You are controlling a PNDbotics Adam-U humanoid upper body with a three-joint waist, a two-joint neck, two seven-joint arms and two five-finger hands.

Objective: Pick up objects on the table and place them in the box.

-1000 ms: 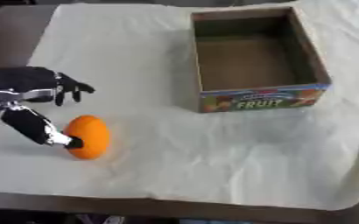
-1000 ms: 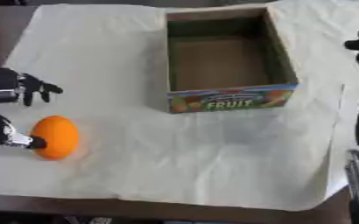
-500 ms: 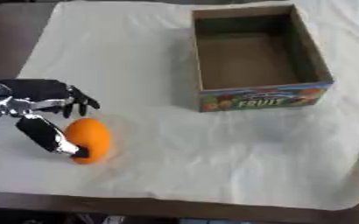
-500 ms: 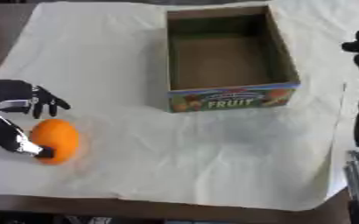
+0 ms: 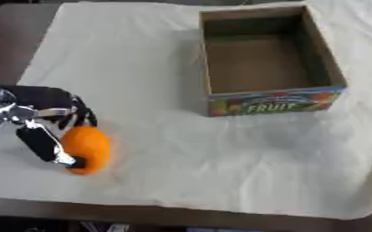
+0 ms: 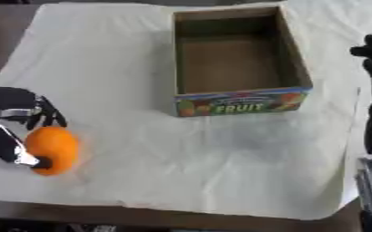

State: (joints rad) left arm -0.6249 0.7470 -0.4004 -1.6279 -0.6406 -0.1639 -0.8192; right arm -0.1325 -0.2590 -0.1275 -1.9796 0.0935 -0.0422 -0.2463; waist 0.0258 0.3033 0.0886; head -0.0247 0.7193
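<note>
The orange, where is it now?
The orange lies near the table's front left corner on the white cloth, inside the left hand, far from the box.

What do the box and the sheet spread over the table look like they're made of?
The box looks like brown cardboard: dull, matte inner walls, and a printed front with fruit pictures and the word FRUIT. The sheet is off-white and matte with soft creases and wrinkles, so it seems to be paper or thin cloth; I can't tell which.
</note>
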